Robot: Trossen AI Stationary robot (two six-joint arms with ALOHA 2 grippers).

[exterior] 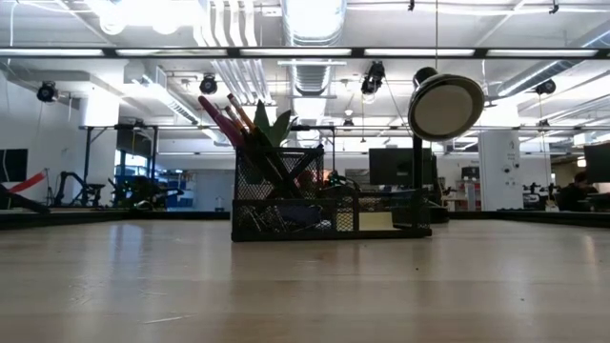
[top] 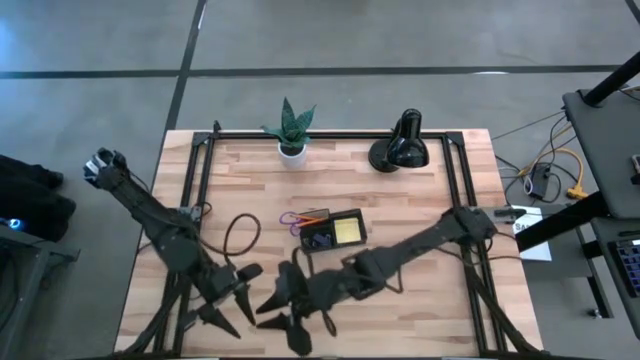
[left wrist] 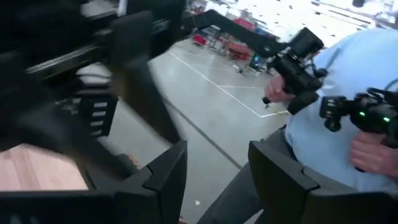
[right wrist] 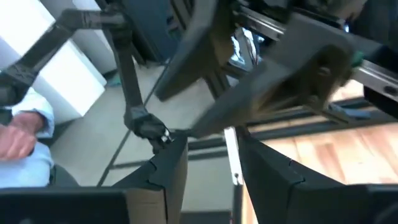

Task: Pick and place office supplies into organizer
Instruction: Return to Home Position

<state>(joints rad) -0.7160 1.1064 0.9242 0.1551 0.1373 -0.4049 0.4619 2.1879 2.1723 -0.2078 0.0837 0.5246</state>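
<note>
The black organizer (top: 333, 232) stands mid-table. It holds a yellow sticky-note pad (top: 347, 232), an orange pencil (top: 315, 214) and purple-handled scissors (top: 291, 219). In the low view, pens and pencils (exterior: 238, 119) stick up out of the organizer's mesh cup (exterior: 276, 195). Both grippers hover near the table's near edge, clear of the organizer. My left gripper (top: 235, 300) (left wrist: 217, 168) is open with nothing between its fingers. My right gripper (top: 280, 315) (right wrist: 212, 162) is close beside it and also open. A thin pale strip (right wrist: 233, 155) shows in its gap, and I cannot tell what the strip is.
A potted plant (top: 293, 130) and a black desk lamp (top: 400, 150) stand at the far edge. A dark cable loop (top: 240, 235) lies left of the organizer. A person in a light-blue shirt (left wrist: 336, 137) holds hand controllers beyond the near edge. Bare wood lies right of the organizer.
</note>
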